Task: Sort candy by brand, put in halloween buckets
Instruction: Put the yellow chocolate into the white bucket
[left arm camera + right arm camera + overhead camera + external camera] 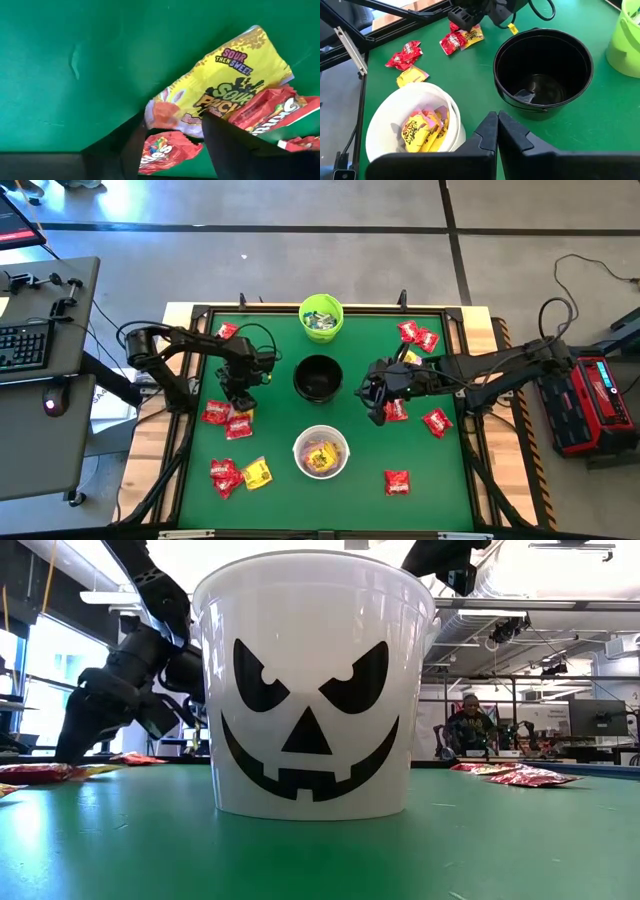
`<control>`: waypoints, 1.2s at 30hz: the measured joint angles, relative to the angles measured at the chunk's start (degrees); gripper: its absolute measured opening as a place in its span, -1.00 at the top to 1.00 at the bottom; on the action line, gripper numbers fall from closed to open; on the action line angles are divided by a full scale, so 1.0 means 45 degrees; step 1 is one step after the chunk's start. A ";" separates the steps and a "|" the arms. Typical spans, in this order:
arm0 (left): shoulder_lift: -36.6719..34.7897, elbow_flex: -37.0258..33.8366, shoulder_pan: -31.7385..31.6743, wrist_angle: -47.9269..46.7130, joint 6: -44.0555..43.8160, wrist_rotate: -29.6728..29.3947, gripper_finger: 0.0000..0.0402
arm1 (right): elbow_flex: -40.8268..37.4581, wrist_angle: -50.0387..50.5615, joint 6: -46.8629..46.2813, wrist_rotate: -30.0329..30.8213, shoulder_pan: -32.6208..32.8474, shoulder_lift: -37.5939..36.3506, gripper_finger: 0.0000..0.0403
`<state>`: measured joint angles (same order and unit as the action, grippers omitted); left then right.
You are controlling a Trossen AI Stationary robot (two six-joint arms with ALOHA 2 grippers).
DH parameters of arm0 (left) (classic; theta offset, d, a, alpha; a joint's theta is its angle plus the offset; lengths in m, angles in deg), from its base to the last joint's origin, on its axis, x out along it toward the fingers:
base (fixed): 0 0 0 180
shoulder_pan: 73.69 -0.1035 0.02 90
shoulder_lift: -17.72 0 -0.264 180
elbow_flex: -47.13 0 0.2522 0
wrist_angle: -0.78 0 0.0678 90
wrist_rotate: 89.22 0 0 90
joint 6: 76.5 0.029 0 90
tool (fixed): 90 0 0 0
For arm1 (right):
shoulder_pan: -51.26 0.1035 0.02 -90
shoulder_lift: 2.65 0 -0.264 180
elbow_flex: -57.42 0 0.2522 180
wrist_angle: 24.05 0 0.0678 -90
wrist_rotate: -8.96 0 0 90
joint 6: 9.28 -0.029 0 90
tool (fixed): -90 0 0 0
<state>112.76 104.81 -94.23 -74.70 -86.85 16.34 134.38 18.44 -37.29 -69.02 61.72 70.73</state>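
Three buckets stand in a row down the table's middle: lime green (321,317) holding pale packets, black (318,377), and white (320,452) holding yellow packets (422,129). My left gripper (240,390) is open, low over a small pile of candy (226,418). In its wrist view its fingers (173,119) stand on either side of the lower end of a yellow packet (225,80) that lies flat on the mat, with red packets (162,150) beside it. My right gripper (497,117) is shut and holds nothing; it hovers right of the black bucket (542,70). My left gripper comes down from above over the yellow packet's orange-tinted end (162,112), one finger on each side of it. I cannot tell whether the fingers touch it.
Red packets lie scattered on the green mat: far right (418,335), right (437,422), near right (397,481), near left (226,476) with a yellow one (257,473), and far left (228,331). A raised black frame (470,420) edges the mat. People sit in the room beyond (467,725).
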 joint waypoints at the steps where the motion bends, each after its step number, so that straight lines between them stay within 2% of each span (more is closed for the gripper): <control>1: 0.0000 0.0000 0.0020 -0.0027 0.0029 -0.0024 0.15 | 0.0000 0.0000 0.0000 0.0003 0.0000 0.0000 1.00; 10: 0.0010 -0.0015 0.0090 -0.0336 0.1341 -0.0192 0.88 | 0.0000 0.0000 0.0329 0.0007 0.0000 0.0005 1.00; 12: -0.0025 -0.0015 0.0087 -0.0337 0.1558 -0.0382 0.97 | 0.0000 0.0005 0.0331 0.0008 0.0000 0.0005 1.00; 19: -0.0470 0.0360 0.0085 -0.0321 0.1793 -0.1102 0.99 | 0.0000 0.0010 0.0539 0.0559 -0.0003 0.0005 1.00; 25: -0.1879 0.1124 0.0125 -0.0774 0.1882 -0.1047 1.00 | 0.0000 0.0015 0.0688 0.0582 -0.0003 0.0005 1.00; 31: -0.3395 0.2603 0.0938 -0.1654 0.1508 -0.1867 1.00 | 0.0000 0.0018 0.0959 0.0911 -0.0013 0.0005 1.00; 36: -0.3624 0.4611 0.2230 -0.2279 0.0919 -0.1944 1.00 | 0.0000 0.0042 0.1346 0.0872 -0.0016 0.0005 1.00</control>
<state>96.45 125.56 -84.20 -84.96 -82.72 7.59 134.38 18.63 -31.23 -65.10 61.64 70.75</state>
